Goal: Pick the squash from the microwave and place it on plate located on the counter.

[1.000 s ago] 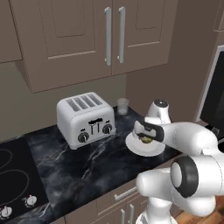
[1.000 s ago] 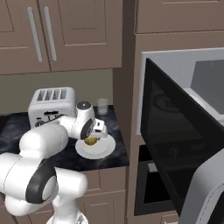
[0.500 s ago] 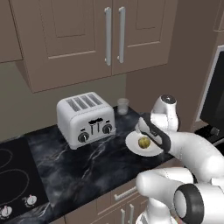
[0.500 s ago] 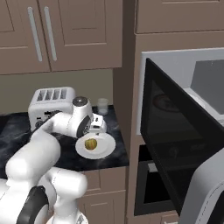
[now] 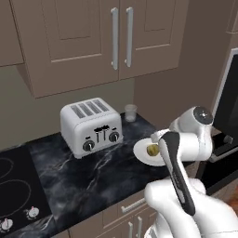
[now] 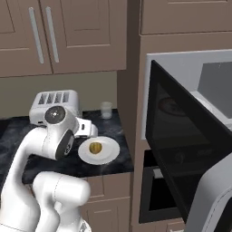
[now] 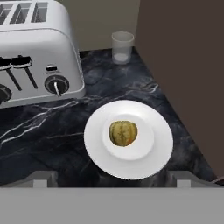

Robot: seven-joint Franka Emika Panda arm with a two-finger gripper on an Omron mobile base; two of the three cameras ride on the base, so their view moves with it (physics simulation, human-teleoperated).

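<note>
The squash (image 7: 123,133) sits in the middle of the plate (image 7: 162,144), upright on its flat well, and nothing of mine is touching it. The plate rests on the bench (image 7: 48,140), near its front edge and close beside the brown cabinet wall at the right. My claw (image 7: 111,179) hangs above the near rim of the plate, looking down on it; only the two finger tips (image 7: 43,179) show at the foot of my hand view, set wide apart with nothing between them, so I am spread and empty. Behind the plate stands the silver toaster (image 5: 91,125), and a small clear glass (image 7: 121,47) stands in the back corner against the wall. To the right, the microwave (image 6: 190,95) has its dark-glass door (image 6: 181,136) swung open toward me.
</note>
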